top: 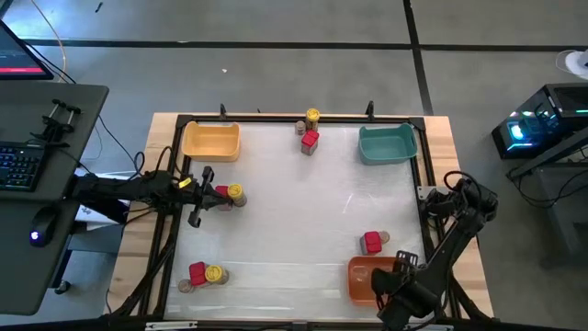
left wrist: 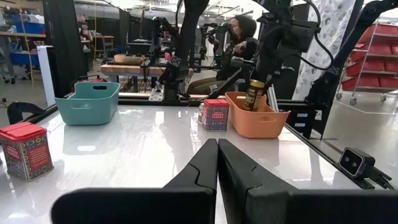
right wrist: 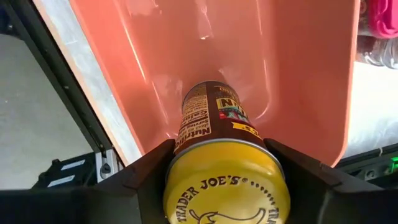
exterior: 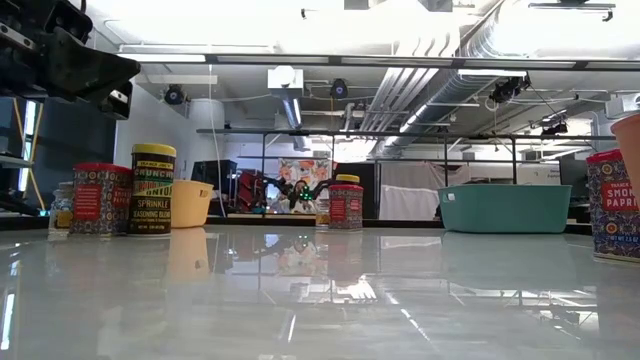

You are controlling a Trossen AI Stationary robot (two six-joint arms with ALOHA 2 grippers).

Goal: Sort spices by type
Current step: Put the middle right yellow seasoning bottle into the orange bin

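Observation:
My right gripper [right wrist: 225, 165] hangs over the orange bin [top: 360, 267] at the table's near right corner, opening around a yellow-lidded jar [right wrist: 214, 118]. My left gripper [left wrist: 217, 155] is shut and touches nothing. It is raised over the table's left side, above a red tin [top: 220, 196] and a yellow-lidded jar [top: 236, 193] standing side by side. Three more groups stand on their bases: a jar [top: 312, 117] and tin [top: 310, 141] at the far edge, a tin [top: 197, 273] and jar [top: 214, 274] near left, and a tin [top: 372, 242] beside the orange bin. My right gripper is opening around the jar at its top, one finger [right wrist: 155, 165] on either side just under the yellow lid [right wrist: 227, 186]. The fingers come from above, pointing down. The jar [left wrist: 254, 94] is roughly upright with its lower part inside the orange bin [left wrist: 258, 121]; whether its base touches the floor cannot be told.
A yellow bin [top: 210, 141] sits at the far left corner and a teal bin [top: 387, 144] at the far right. The middle of the white table is open. A black frame runs round the table's edge. A person sits beyond the table's right side [left wrist: 239, 37].

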